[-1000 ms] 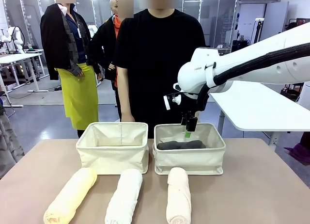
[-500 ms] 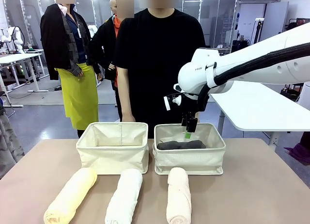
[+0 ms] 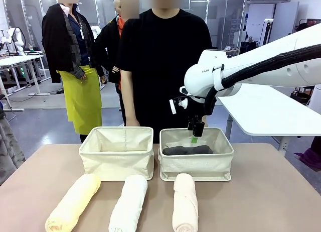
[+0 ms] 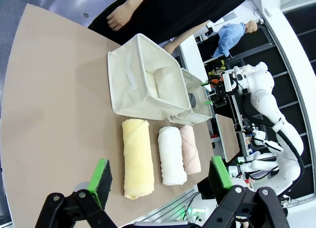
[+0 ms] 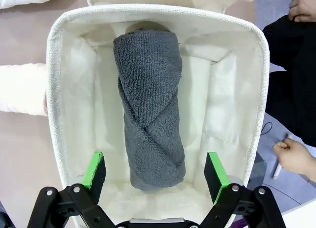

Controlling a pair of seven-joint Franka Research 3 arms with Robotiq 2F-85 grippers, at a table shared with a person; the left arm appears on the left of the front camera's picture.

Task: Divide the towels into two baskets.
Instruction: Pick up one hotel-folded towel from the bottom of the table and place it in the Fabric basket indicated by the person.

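Now the right fingers [image 5: 95,170] hang open above the dark grey towel [image 3: 188,150] lying in the basket [image 3: 195,167] right of centre, the left fingers [image 4: 101,174] likewise open.

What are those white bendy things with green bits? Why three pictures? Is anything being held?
Those are two robot arms. Each ends in a gripper: two black fingers with green pads. One picture looks across the table at a person. The other two come from cameras on the arms' wrists. The right gripper hangs open over the right basket, where a grey towel lies. The left gripper is open too, high above the table. The left basket holds no towel. A yellow towel, a white towel and a pink towel lie rolled in front of the baskets. Nothing is held.
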